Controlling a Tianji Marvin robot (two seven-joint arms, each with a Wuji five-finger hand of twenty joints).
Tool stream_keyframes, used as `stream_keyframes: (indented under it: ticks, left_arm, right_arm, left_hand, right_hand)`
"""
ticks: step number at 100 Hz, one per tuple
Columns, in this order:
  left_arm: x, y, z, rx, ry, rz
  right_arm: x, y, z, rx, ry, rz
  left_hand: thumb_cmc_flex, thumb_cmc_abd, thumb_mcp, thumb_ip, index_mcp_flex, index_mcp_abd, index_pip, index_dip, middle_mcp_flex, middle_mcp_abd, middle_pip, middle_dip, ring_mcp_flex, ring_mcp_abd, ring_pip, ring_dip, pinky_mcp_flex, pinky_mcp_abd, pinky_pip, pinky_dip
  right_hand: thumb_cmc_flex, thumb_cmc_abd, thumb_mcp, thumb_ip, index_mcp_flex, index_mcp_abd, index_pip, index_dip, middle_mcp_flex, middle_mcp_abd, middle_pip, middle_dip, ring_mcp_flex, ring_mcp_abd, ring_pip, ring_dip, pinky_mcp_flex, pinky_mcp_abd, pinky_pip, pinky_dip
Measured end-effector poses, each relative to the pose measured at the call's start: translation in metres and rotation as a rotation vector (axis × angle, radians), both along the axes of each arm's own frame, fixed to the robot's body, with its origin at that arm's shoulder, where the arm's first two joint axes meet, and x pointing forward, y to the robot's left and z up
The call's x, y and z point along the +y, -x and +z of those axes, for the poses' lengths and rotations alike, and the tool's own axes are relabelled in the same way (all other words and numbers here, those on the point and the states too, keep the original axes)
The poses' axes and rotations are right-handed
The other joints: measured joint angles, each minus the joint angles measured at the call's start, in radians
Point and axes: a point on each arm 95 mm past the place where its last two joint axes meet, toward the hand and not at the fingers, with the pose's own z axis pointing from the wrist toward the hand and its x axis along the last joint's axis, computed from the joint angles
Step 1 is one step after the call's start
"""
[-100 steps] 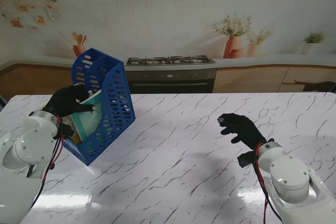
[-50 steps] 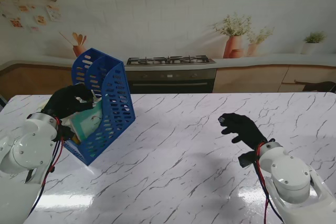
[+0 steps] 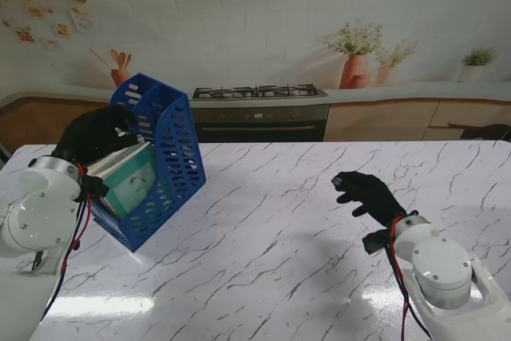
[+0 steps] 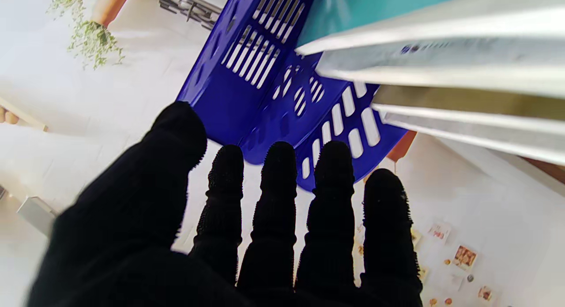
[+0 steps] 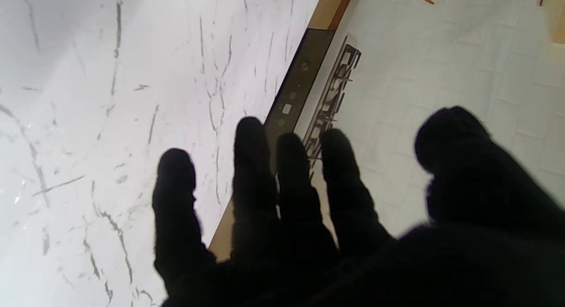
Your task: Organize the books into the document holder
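While the books [image 3: 128, 184] sit in the upright blue document holder [image 3: 164, 157], seating looks nearly done
Left hand [image 3: 94, 135] fingers apart, empty; right hand [image 3: 365, 195] spread, idle over the desk [image 3: 279, 221]; next, draw the left hand away from the holder

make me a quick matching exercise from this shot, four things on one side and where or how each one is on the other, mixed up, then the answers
Things:
1. document holder
2. books
3. left hand
4. right hand

Places or states:
A. empty, fingers apart, over bare marble on the right
B. blue, standing upright, on the table's left
C. standing inside the blue compartment, teal cover showing
D. black-gloved, fingers straight, at the holder's open side by the book tops

Pairs: 1-B, 2-C, 3-D, 4-A
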Motion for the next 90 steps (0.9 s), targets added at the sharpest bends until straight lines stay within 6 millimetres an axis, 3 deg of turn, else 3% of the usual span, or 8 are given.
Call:
stream_keyframes:
  ticks: [11,26,44,64,71,90]
  left_arm:
    - [-0.008,0.005,0.014,-0.039,0.014,-0.013]
    - [-0.023,0.009,0.02,-0.116,0.092,-0.053]
    - [-0.05,0.011,0.018,-0.134,0.121,-0.134]
    - [-0.085,0.006,0.016,-0.135,0.245,-0.282]
    - [-0.096,0.006,0.015,-0.128,0.243,-0.312]
    - [-0.12,0.007,0.007,-0.125,0.272,-0.413]
  right_arm:
    - [0.0,-0.001,0.0,-0.004,-0.001,0.001]
    - [0.001,-0.001,0.001,-0.006,-0.001,0.017]
    - [0.0,-0.002,0.003,-0.022,0.006,0.026]
    - [0.0,-0.003,0.007,-0.049,0.026,0.036]
    - [0.0,-0.003,0.007,-0.057,0.031,0.035]
    - [-0.002,-0.003,0.008,-0.066,0.039,0.03]
  left_hand:
    - [-0.001,0.037,-0.043,0.0,0.0,0.0,-0.013,0.0,0.0,-0.002,0.026,0.045,0.001,0.001,0.027,0.03,0.011,0.0,0.0,0.0]
    - [0.004,0.059,-0.099,0.0,0.0,0.0,-0.023,0.0,0.0,0.0,-0.028,-0.012,0.014,0.002,0.002,0.002,0.022,0.0,-0.003,0.0]
    - [0.006,0.088,-0.137,0.0,0.0,0.011,-0.043,0.0,0.001,0.013,-0.049,-0.057,0.038,0.007,-0.008,-0.026,0.039,-0.011,-0.007,-0.022]
    - [0.019,0.124,-0.195,0.019,-0.001,0.035,-0.087,-0.012,0.001,0.021,-0.051,-0.069,0.026,0.034,-0.027,-0.048,0.027,-0.01,-0.062,-0.047]
    - [0.02,0.124,-0.197,0.019,-0.001,0.036,-0.095,-0.012,0.001,0.021,-0.053,-0.069,0.025,0.04,-0.041,-0.064,0.027,0.023,-0.074,-0.055]
    - [0.023,0.124,-0.197,0.019,-0.001,0.071,-0.07,-0.005,0.001,0.021,-0.053,-0.069,0.025,0.04,-0.049,-0.087,0.055,0.038,-0.08,-0.06]
  right_hand:
    - [0.0,0.0,0.004,0.0,0.0,0.0,0.0,0.0,0.0,0.0,0.0,0.0,0.0,0.0,0.0,0.0,0.001,0.0,0.0,0.0]
    - [0.0,0.0,0.008,0.0,0.0,0.0,0.0,0.0,0.0,0.0,0.0,0.0,0.001,0.0,0.0,0.0,0.001,0.0,0.0,0.0]
    - [0.0,0.0,0.008,0.0,-0.001,0.0,0.0,0.0,0.0,0.0,0.0,0.0,0.001,0.0,0.0,0.0,0.001,0.0,0.0,0.0]
    - [0.0,0.0,0.002,0.0,-0.001,0.0,0.0,0.0,0.0,0.0,0.0,0.0,0.001,0.0,0.0,0.0,0.0,0.0,0.0,0.0]
    - [0.0,0.0,0.001,0.0,-0.001,0.0,0.0,0.0,0.0,0.0,0.0,0.0,0.001,0.0,0.0,0.0,0.0,0.0,0.0,0.0]
    - [0.001,0.0,-0.01,0.0,-0.001,0.0,0.0,0.0,0.0,0.0,-0.001,0.0,0.0,0.0,0.0,0.0,0.0,0.0,0.0,0.0]
